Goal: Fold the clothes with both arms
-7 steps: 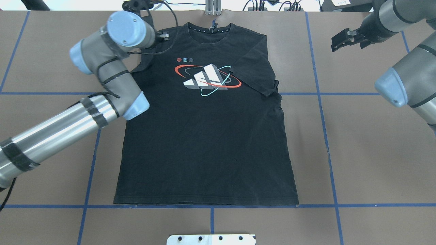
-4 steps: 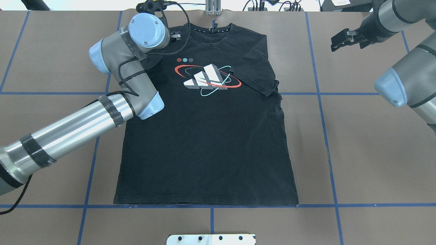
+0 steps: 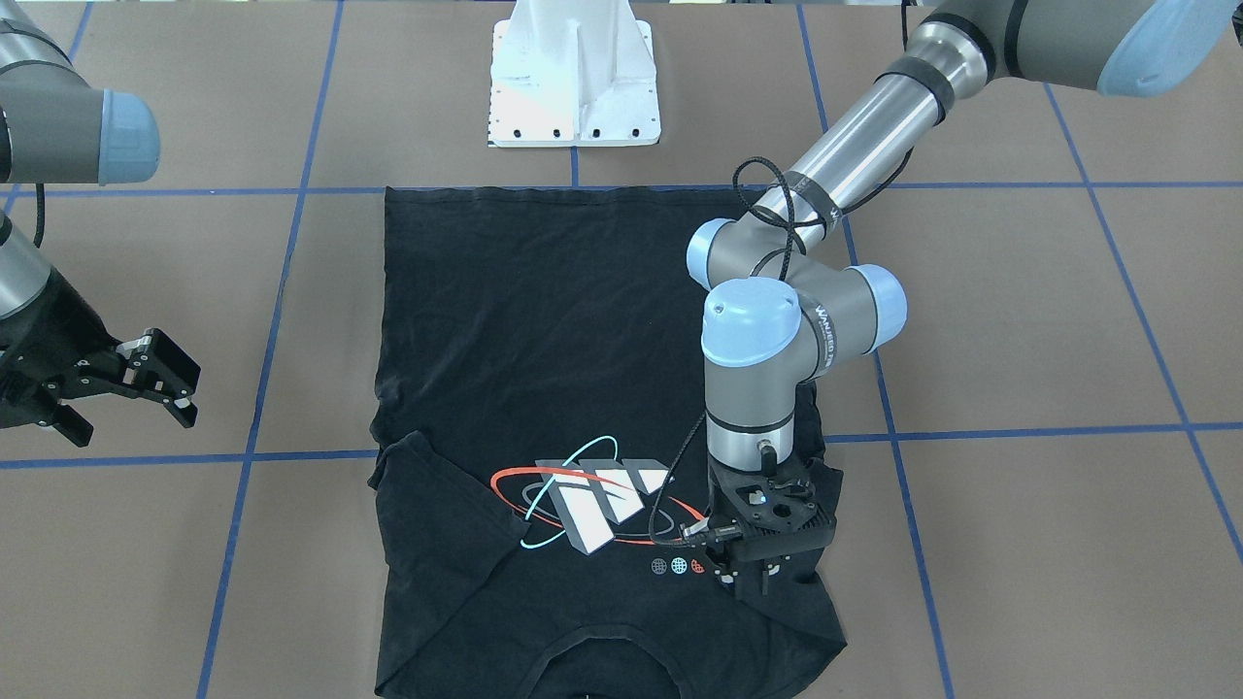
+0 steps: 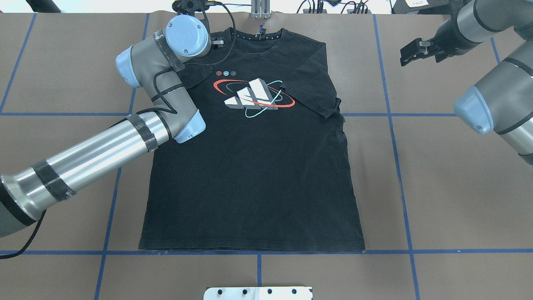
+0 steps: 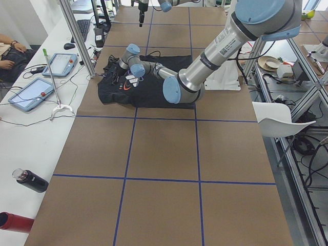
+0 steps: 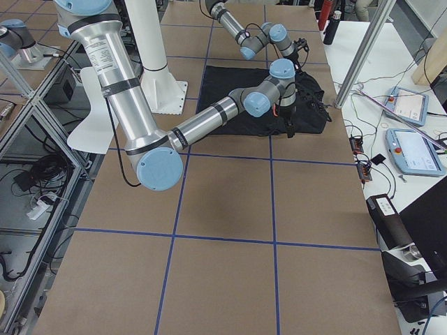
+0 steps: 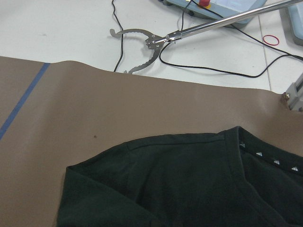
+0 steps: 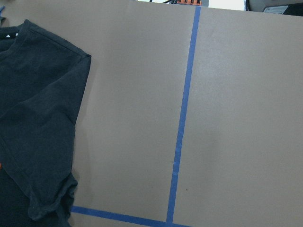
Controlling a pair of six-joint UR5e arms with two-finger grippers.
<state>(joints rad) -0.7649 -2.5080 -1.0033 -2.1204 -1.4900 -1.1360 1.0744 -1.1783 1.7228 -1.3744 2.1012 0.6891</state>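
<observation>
- Since the black two-finger left gripper sits over the shoulder of the black short-sleeved T-shirt, it is nearer; its grip cannot be told.
- Black right gripper hangs released, well aside.

Silver-grey arms, light-blue caps, black cables

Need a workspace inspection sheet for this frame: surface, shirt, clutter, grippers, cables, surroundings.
surface: brown table, blue tape grid.
job's things: black T-shirt logo up, spread flat; both sleeves folded in over the chest.
clutter: nothing seen on the table.
grippers: left gripper low at the shirt's shoulder, jaws hidden; right gripper open over bare table.
cables: black cable looped by the left arm.
surroundings: white pedestal base; grabber tool and tablets on the side bench.
</observation>
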